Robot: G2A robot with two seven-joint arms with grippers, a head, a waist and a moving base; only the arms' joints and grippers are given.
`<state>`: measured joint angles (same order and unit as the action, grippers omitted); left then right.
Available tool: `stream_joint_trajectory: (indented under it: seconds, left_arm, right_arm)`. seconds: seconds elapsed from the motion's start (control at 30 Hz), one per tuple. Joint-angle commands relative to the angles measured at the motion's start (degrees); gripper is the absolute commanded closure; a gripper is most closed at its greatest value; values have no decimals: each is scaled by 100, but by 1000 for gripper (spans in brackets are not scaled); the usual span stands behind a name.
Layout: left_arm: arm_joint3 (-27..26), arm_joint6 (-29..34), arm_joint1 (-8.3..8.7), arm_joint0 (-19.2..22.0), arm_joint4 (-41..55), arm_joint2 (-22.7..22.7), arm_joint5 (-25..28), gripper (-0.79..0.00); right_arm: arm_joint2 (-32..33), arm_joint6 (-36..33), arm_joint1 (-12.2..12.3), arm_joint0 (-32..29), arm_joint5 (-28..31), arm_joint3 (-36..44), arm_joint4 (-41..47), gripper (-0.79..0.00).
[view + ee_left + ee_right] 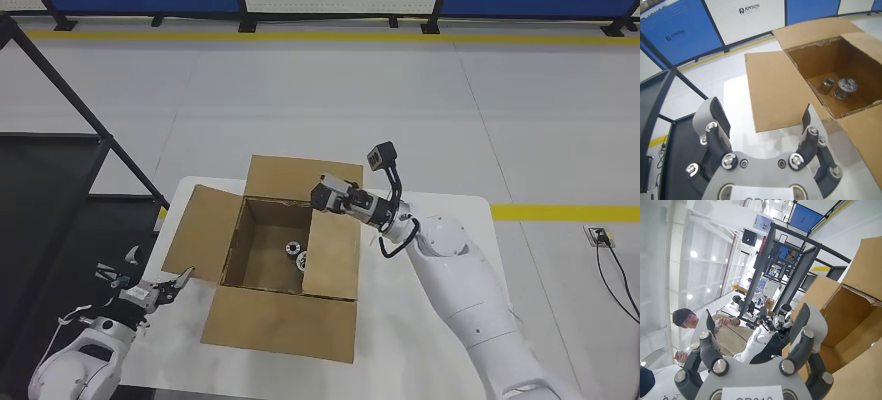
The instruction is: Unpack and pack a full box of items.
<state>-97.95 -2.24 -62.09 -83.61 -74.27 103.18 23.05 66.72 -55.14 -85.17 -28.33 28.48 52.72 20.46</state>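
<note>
Standing on the bench (440, 215): the box (280, 325), flaps thrown open so its inside can be reached.
Metal parts (846, 88): two, on the box floor, ahead of and below the left tool.
Left tool (762, 111): spread wide, empty, just outside the left flap (776, 89).
Right tool (756, 313): spread wide, empty, over the right flap (333, 255), perhaps to push it clear.

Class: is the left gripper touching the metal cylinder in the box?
Apart. Left wrist view: left gripper open outside the box, metal cylinder on its floor.
</note>
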Motion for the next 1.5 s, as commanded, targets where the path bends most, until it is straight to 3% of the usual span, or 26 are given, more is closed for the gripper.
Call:
stream_joint_trajectory:
  seconds: [0.0,0.23,0.33,0.43,0.57,0.77,0.87,1.2,1.37,1.47]
  left_arm:
    - [-289,-79,5,-137,235,225,35,-785]
    - [-1460,-163,10,-554,847,634,349,-785]
    - [-1842,-7,9,-656,1099,549,570,-785]
    - [-1885,587,22,-446,1429,169,775,-785]
    - [-1408,1674,31,423,2057,-677,889,-785]
    - [-294,2930,-55,1891,2439,-2030,565,-785]
    - [-294,2930,-55,1891,2439,-2030,565,-785]
    - [-86,2867,-74,1892,2646,-2092,376,-785]
    - [515,3073,-197,2450,3153,-2754,-16,-785]
    - [1024,3318,-306,2853,4012,-3183,-47,-785]
  right_arm:
    - [46,1,31,-63,-3,100,-63,-785]
    - [299,101,151,-340,-18,440,-181,-785]
    - [474,122,220,-545,6,604,-175,-785]
    - [697,138,298,-807,47,807,-125,-785]
    - [1065,182,420,-1285,128,1236,-119,-785]
    - [1640,448,585,-2260,131,2043,-84,-785]
    - [1769,759,624,-2563,-72,2283,-256,-785]
    - [1744,907,616,-2602,-107,2362,-167,-785]
    - [1774,566,665,-2707,182,2749,-9,-785]
    - [1906,252,724,-2806,288,2873,79,-785]
